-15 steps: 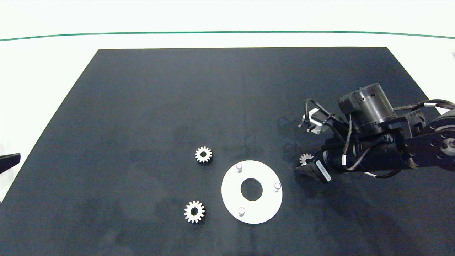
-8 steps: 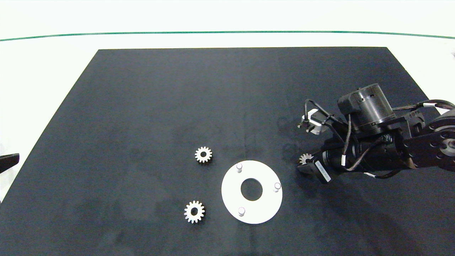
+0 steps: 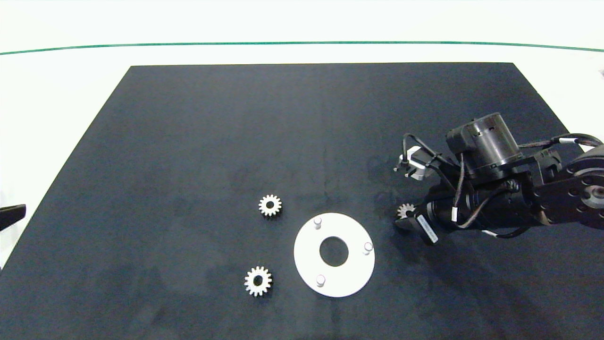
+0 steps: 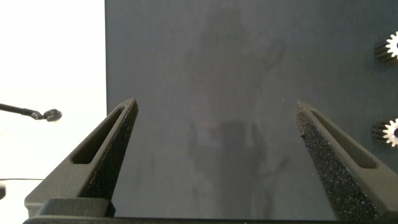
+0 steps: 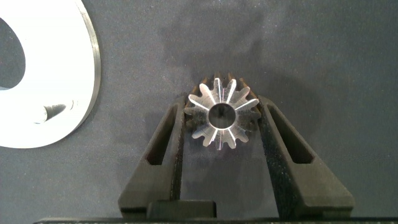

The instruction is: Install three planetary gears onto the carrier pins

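A white ring-shaped disc (image 3: pixel 306 257) lies on the black mat with three carrier pins (image 3: pixel 317 221) (image 3: pixel 367 247) (image 3: pixel 320 280) standing on it, all bare. Two planetary gears (image 3: pixel 270 205) (image 3: pixel 257 281) lie flat on the mat to the disc's left. The third gear (image 3: pixel 405 210) (image 5: pixel 219 115) sits just right of the disc, with my right gripper (image 3: pixel 406 218) (image 5: pixel 221 111) shut on it, one finger pressing each side of its teeth. The disc's edge (image 5: pixel 68 74) and one pin (image 5: pixel 53 112) show beside it. My left gripper (image 4: pixel 214 109) (image 3: pixel 12 215) is open and empty at the mat's left edge.
The black mat (image 3: pixel 188 132) covers most of the white table (image 3: pixel 56 85). A green line (image 3: pixel 302 43) runs along the far side. The right arm's wrist and cables (image 3: pixel 486 189) hang over the mat's right part.
The right wrist has stayed in place, with the gear still between its fingers. The left gripper's tip has stayed still at the left edge.
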Controlling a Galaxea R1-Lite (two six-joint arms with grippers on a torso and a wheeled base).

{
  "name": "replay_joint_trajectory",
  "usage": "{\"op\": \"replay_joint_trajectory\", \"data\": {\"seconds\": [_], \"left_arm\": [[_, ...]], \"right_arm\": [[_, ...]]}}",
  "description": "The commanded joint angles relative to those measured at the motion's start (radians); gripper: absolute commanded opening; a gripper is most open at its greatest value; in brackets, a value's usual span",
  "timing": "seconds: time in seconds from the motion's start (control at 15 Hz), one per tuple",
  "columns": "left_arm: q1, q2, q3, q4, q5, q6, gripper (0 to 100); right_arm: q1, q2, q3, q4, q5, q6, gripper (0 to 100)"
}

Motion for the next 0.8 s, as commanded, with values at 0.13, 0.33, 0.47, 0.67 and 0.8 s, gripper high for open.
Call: {"op": "replay_joint_trajectory", "data": {"seconds": [0.13,0.33,0.47,0.67,0.8], "left_arm": [[0.001,0.0,0.0,0.003,0.0,0.001,100],[-0.001,-0.005,0.0,0.003,0.0,0.001,100],[-0.001,-0.006,0.0,0.003,0.0,0.001,100],[-0.001,-0.01,0.0,0.003,0.0,0.001,100],[-0.001,-0.01,0.0,0.003,0.0,0.001,100]], "right_arm": [[0.0,0.018,0.0,0.003,-0.001,-0.002,28],[0.002,0.024,0.0,0.003,-0.001,-0.003,22],[0.002,0.022,0.003,0.003,-0.001,-0.003,18],[0.046,-0.041,0.014,0.004,-0.001,-0.003,12],[0.108,-0.122,0.023,0.01,-0.002,-0.003,9]]}}
